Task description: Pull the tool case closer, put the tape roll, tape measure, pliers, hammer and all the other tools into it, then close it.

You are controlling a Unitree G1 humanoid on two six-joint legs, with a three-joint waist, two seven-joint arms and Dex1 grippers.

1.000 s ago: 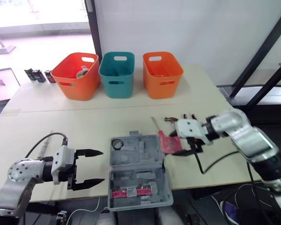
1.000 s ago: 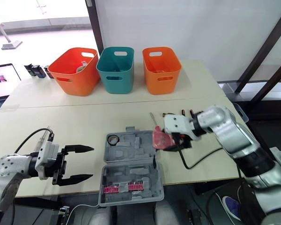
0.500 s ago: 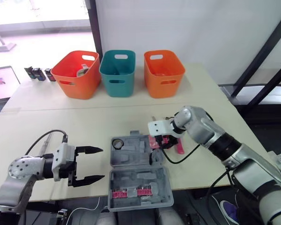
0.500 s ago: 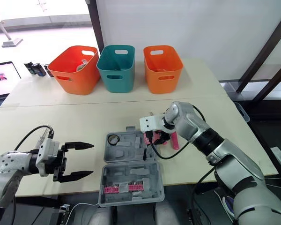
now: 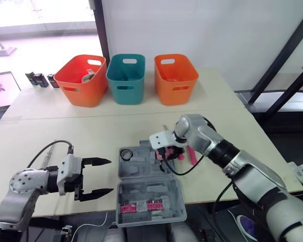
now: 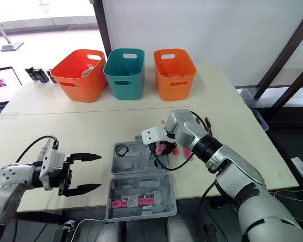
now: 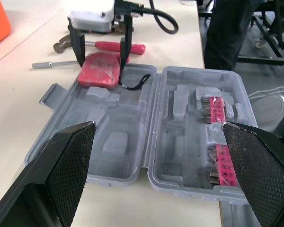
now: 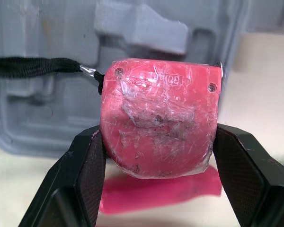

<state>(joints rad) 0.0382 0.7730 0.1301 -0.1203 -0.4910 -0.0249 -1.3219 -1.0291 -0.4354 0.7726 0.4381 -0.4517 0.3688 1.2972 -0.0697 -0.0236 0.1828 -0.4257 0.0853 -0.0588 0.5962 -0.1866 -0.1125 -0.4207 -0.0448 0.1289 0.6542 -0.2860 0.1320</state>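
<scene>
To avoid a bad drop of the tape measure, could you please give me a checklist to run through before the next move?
1. Grip: the right gripper clamps the tape measure: ok.
2. The tool case lies open: ok.
3. Tape measure fully over a recess: cannot tell; it sits at the case's edge.
4. The left gripper is open, beside the case: ok.
5. The hammer lies on the table, outside the case: ok.

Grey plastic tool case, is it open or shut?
Open. The grey plastic tool case lies with both halves spread flat, moulded recesses facing up, pink bits visible in the half nearer the robot.
</scene>
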